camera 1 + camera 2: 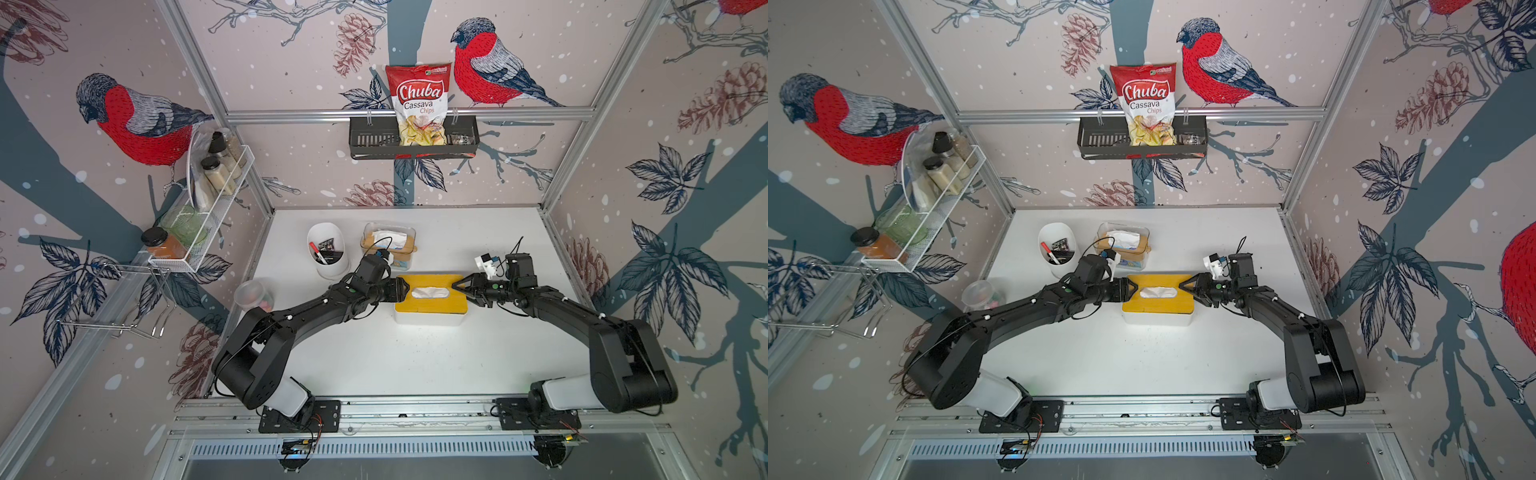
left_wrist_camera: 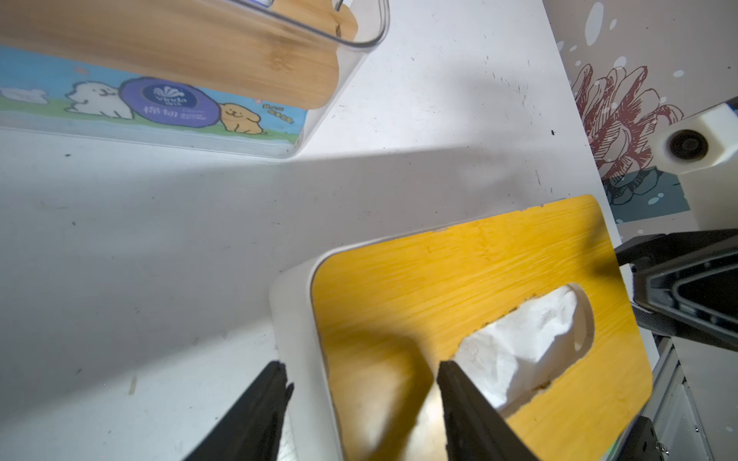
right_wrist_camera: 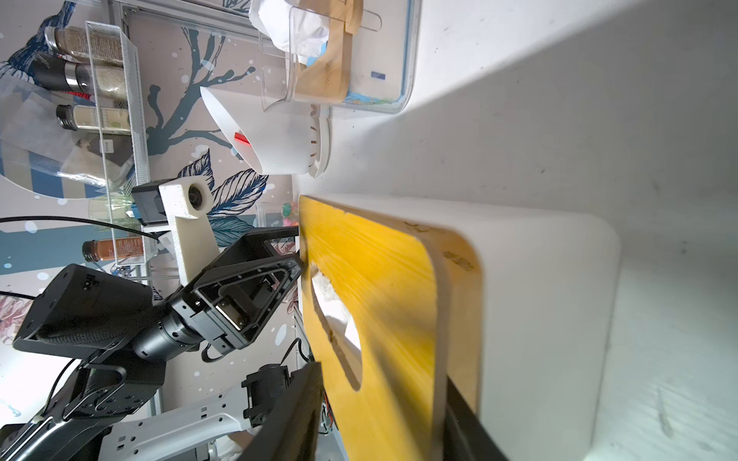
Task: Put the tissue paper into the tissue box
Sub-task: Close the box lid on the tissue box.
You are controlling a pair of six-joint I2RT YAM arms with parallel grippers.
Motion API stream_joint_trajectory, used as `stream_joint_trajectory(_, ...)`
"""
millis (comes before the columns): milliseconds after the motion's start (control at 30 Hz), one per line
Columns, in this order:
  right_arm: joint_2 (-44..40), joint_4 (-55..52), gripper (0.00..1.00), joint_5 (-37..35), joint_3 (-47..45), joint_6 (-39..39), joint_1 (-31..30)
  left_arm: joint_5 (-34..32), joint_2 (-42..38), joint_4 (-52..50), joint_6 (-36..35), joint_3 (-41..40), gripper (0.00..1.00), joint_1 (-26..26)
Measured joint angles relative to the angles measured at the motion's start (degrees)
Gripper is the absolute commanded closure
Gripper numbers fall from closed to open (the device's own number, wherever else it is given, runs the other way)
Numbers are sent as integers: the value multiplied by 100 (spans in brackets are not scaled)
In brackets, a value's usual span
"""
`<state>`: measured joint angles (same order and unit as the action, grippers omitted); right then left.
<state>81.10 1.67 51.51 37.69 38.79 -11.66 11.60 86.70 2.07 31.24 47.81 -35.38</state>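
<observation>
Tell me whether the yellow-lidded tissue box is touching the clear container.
Apart. The left wrist view shows bare table between the tissue box and the clear container.

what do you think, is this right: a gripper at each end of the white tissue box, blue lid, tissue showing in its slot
The lid is yellow, not blue, as both top views show. The left gripper and right gripper are at the tissue box's ends, tissue showing in the slot.
</observation>
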Motion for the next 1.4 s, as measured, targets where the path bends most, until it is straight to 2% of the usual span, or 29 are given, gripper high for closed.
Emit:
stream_joint_trajectory(633,-251,-684,52,-516,162,-437,-42,35,-186,-125,-2,0,35,0)
stream_joint_trajectory(933,-223,-691,52,-649,203,-439,-181,238,28,-122,31,96,23,-66)
stream_joint_trajectory(1167,-177,-662,52,-669,216,-435,-243,223,315,-151,-9,308,22,-256)
stream_joint_trajectory(1400,-138,-608,52,-660,214,-433,-273,-109,474,-461,-175,579,20,-402)
